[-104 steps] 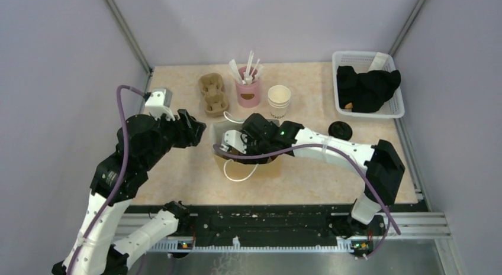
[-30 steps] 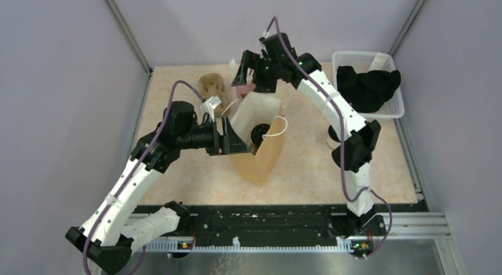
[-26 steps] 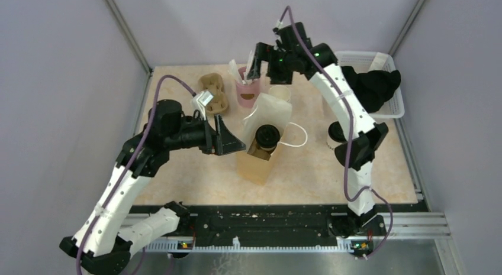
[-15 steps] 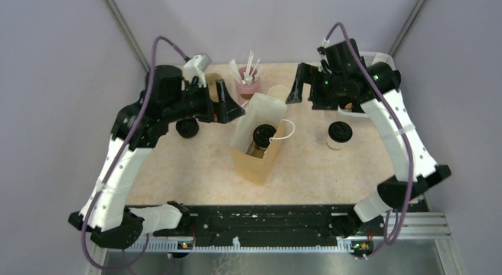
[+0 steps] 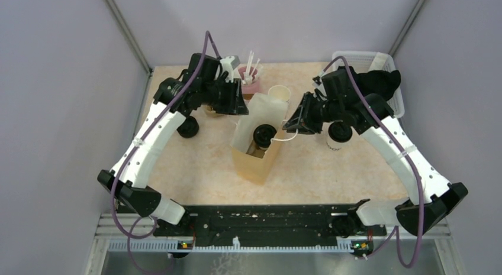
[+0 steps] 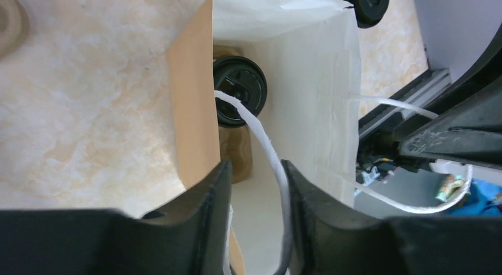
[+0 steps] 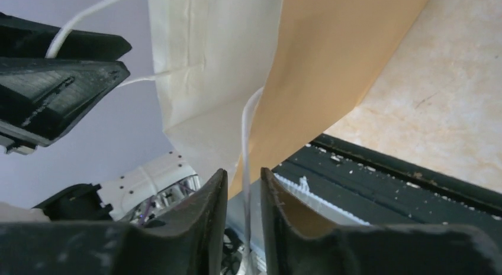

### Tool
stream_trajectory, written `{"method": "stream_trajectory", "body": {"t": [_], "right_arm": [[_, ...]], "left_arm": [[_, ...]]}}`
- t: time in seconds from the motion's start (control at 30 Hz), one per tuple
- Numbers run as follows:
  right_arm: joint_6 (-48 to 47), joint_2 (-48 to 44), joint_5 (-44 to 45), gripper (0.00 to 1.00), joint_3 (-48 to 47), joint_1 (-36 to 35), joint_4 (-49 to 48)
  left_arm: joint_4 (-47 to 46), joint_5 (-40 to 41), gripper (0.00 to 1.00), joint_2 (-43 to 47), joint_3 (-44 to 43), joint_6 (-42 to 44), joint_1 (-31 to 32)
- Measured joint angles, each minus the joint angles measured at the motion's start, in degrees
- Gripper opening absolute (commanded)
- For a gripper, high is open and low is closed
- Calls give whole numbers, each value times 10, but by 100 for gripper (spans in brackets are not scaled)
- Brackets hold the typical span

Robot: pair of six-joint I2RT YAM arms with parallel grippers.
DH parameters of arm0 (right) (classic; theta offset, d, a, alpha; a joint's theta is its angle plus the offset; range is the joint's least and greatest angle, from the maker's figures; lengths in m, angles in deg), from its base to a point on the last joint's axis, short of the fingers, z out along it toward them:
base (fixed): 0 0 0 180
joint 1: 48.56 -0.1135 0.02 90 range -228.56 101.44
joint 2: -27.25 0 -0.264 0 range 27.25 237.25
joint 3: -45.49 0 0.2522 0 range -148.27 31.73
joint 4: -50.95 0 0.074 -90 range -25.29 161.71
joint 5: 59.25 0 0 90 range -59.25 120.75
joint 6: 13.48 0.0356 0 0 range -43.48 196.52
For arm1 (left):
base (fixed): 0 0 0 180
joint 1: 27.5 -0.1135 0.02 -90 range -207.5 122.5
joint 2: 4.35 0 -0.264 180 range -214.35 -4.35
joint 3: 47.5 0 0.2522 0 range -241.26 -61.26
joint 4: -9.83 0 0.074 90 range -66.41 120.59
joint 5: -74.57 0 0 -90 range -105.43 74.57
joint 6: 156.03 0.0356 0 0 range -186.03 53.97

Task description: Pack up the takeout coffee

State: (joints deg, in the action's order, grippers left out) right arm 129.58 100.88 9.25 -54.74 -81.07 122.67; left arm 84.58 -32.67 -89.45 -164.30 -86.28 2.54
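Note:
A brown paper bag [image 5: 260,164] stands open mid-table. Inside it is one takeout coffee [image 5: 264,135], its black lid [image 6: 240,99] showing from above. The second takeout coffee [image 5: 340,135] stands on the table right of the bag, partly behind my right arm. My left gripper [image 5: 241,107] hovers at the bag's far left rim. Its jaws [image 6: 254,168] are open, with a white handle cord [image 6: 263,145] between them against one finger. My right gripper [image 5: 288,126] is at the bag's right side. Its jaws [image 7: 243,174] stand narrowly open around the other handle cord [image 7: 244,139].
Behind the bag are a pink cup of sachets [image 5: 248,80] and a stack of lidless cups [image 5: 279,94]. A white basket [image 5: 355,55] holding black cloth sits back right. A loose black lid [image 5: 187,128] lies left of the bag.
Both arms have swung to the bag's rim, left from the left, right up from inside the bag. Both sets of jaws have narrowed around the handle cords.

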Motion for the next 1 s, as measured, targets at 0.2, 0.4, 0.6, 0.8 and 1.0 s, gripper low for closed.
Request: {"method": "stream_trajectory", "body": {"t": [0.2,0.4,0.6,0.8,1.0], "right_arm": [[-35,7,-28,0,-11,53,-22],[-154,110,-63,0,-123,83,4],[-231,189,-130,0,-169,83,1],[-257,262,-188,0,-226,75,-19],[-302,360,-196,17,-386,55,17]], "left_arm": [[6,-15,8,25,1,-12,0],[-6,-83,4,113,90,-59,-1],[-77,-175,12,191,203,-141,-1],[-164,-229,18,208,247,-202,2],[-193,-254,64,197,247,-206,8]]}}
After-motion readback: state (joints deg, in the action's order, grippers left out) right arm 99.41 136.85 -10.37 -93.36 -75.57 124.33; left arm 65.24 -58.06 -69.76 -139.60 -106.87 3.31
